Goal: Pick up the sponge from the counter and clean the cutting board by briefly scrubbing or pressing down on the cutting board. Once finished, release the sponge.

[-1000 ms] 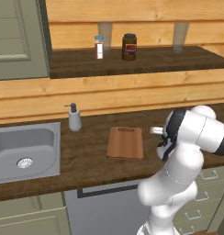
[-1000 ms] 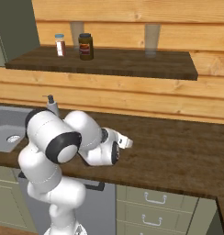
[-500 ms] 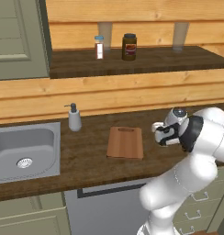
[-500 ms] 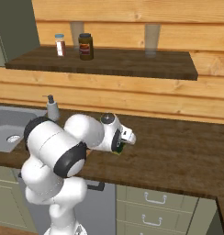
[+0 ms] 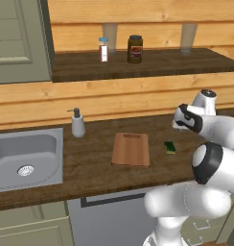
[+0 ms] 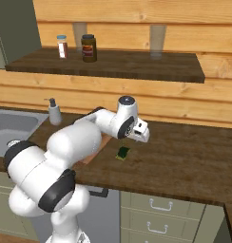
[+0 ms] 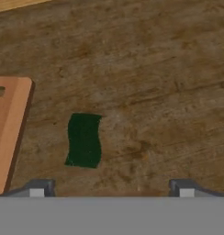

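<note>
- Change: a second back the claw point(image 7: 111, 189) was pressed together over the middle of the worktop; it has since lifted and spread wide — both tips stand far apart at the bottom of the hand view, nothing between them.
- The small flat dark green sponge with a yellow underlayer point(image 5: 170, 147) lies on the long dark brown wood-grain worktop point(image 5: 95, 163), just beside the right long edge of the flat reddish-brown wooden cutting board with a slot handle point(image 5: 131, 148), clear of it, a strip of bare worktop between.
- Meaning, as I judge it: the sponge looks freshly let go, off the board. If the scrub is done, the task is at its end; if not, a re-grasp is needed.
- In the hand view the sponge point(image 7: 84, 140) sits left of the midline between the tips, board edge point(image 7: 10, 128) further left.
- Count: one sponge, one board, one grey steel sink point(image 5: 24, 153), one white soap dispenser point(image 5: 77, 123).
- Upper shelf: one small white-labelled shaker point(image 5: 104, 49), one dark jar point(image 5: 134, 49), two clear glasses — four items.
</note>
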### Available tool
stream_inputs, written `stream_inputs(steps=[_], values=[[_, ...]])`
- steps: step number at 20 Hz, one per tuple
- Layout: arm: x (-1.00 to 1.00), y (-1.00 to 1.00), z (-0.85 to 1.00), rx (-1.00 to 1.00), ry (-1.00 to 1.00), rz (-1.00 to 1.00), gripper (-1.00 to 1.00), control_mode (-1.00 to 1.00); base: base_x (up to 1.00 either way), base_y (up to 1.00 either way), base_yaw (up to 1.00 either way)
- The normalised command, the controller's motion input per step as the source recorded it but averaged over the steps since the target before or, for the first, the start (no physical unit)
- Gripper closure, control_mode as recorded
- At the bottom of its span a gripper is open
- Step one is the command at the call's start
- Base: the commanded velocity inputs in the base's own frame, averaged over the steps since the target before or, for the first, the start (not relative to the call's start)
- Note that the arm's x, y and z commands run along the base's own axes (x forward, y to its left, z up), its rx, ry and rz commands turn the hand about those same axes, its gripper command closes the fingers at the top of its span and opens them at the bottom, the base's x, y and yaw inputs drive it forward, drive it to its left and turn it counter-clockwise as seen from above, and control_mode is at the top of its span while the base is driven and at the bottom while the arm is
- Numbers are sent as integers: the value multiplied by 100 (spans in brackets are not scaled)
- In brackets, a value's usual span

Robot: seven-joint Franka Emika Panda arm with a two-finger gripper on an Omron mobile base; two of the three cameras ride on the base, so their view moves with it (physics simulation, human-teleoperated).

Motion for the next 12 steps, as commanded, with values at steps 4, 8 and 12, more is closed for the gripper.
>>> stream_inputs(steps=[4, 8, 12], values=[[-93, 0, 1, 0, 10, 4, -100, -100, 0, 0, 0], [-76, 7, 0, 0, 0, 5, -100, -100, 0, 0, 0], [-49, -11, 0, 1, -3, 4, -100, -100, 0, 0, 0]])
